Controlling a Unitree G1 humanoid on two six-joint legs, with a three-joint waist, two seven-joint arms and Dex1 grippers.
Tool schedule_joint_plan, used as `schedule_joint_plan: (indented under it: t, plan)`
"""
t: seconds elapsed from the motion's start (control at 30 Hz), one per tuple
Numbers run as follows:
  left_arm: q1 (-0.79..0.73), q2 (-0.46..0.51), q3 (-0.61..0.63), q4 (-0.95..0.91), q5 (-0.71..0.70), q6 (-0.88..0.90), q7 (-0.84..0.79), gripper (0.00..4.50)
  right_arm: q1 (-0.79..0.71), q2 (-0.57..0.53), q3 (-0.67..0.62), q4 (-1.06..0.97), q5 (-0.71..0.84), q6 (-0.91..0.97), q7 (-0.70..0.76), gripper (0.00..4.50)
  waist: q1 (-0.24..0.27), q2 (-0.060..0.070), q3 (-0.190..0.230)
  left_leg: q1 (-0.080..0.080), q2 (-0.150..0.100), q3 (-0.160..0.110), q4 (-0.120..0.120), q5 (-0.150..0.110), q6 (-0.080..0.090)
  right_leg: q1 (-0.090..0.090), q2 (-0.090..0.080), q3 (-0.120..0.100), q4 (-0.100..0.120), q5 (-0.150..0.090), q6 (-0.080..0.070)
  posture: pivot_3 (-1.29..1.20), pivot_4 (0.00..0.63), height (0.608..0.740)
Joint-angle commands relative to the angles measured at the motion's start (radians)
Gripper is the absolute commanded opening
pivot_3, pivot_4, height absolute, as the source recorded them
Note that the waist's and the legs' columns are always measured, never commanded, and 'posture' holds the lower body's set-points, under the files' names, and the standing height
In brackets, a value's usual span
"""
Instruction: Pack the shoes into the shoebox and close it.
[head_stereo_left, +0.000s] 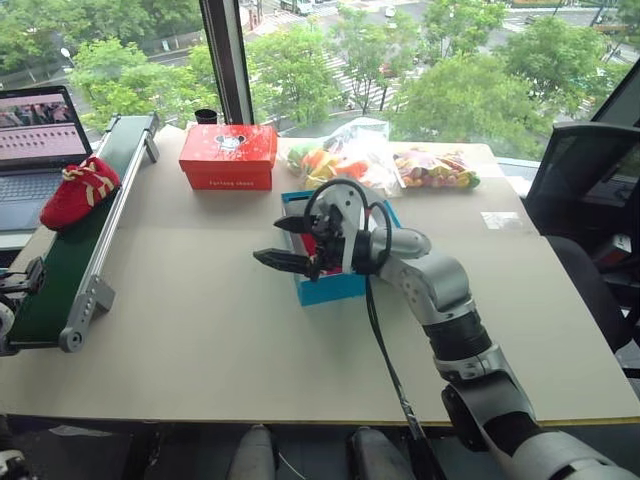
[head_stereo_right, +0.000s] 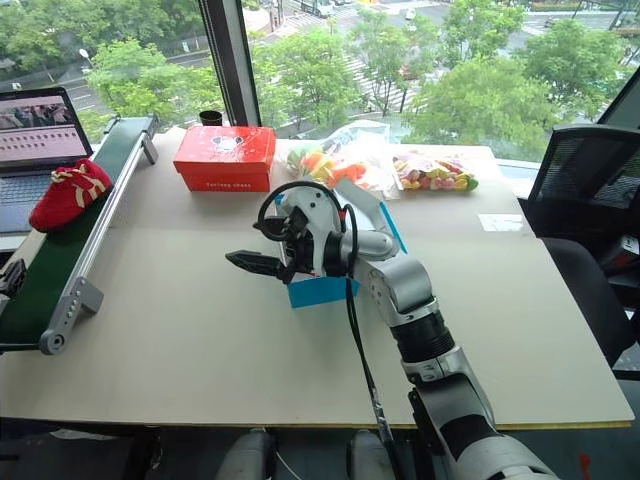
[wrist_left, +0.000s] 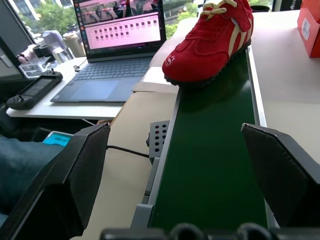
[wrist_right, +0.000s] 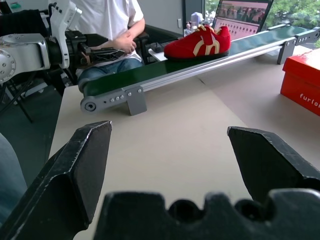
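left eye view: worktop (head_stereo_left: 200, 340) with a green belt (head_stereo_left: 60, 280) along its left edge
shoe (head_stereo_left: 80, 192): lies on the belt, near the laptop (head_stereo_left: 35, 130)
shoebox (head_stereo_left: 335, 288): mid-worktop, behind the right end effector (head_stereo_left: 285, 243)
right end effector: fingers spread, empty
left end effector (wrist_left: 185, 175): fingers spread wide over the belt, short of the shoe

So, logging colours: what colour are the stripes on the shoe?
Pale yellow stripes on the red shoe; clearest in the left wrist view.

Silver-grey jointed right arm (head_stereo_left: 450, 300), black cable, black-fingered right end effector (head_stereo_left: 290, 243).
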Motion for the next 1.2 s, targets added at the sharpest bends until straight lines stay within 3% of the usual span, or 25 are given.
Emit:
schedule_joint_plan:
  t: [0.03,0.17,0.47,0.83,1.2]
  plan:
    - [-0.061,0.073,-0.042,0.105,-0.003,-0.063,-0.143,4.50,-0.018,-0.004,-0.008,-0.035,0.007,-0.012,0.005,4.44,-0.002,0.000,0.000,0.000,0.000,0.000,0.000,0.000,0.000,0.000,0.000,0.000,0.000,0.000,0.000,0.00,0.150,0.739]
    - [-0.179,0.153,-0.088,0.302,0.011,-0.114,-0.259,4.50,-0.012,-0.009,-0.008,-0.043,0.006,-0.009,-0.003,4.44,-0.005,-0.001,0.000,0.000,0.000,0.000,-0.001,0.000,0.000,-0.001,0.000,0.000,0.001,-0.001,-0.001,0.00,0.150,0.739]
    - [-0.389,0.239,-0.181,0.637,0.095,-0.218,-0.246,4.50,0.002,-0.035,-0.016,-0.061,0.005,-0.001,-0.023,4.44,-0.006,-0.001,0.000,-0.001,0.001,0.000,-0.001,0.000,0.000,-0.002,0.000,-0.001,0.001,-0.001,-0.001,0.00,0.150,0.739]
    - [-0.334,0.207,-0.228,0.754,0.119,-0.171,-0.316,4.50,0.008,-0.061,-0.008,-0.080,0.004,0.023,-0.043,4.44,-0.006,-0.001,0.000,-0.003,0.001,0.000,0.000,0.000,0.000,-0.004,0.000,-0.001,0.003,-0.001,-0.001,0.00,0.150,0.739]
    - [-0.363,0.166,-0.214,0.640,0.060,-0.097,-0.390,1.16,0.003,-0.071,-0.008,-0.084,-0.004,0.026,-0.066,4.50,0.004,-0.001,0.000,0.000,0.001,0.001,0.000,0.000,0.000,-0.005,0.000,-0.001,0.011,-0.003,-0.003,0.00,0.150,0.739]
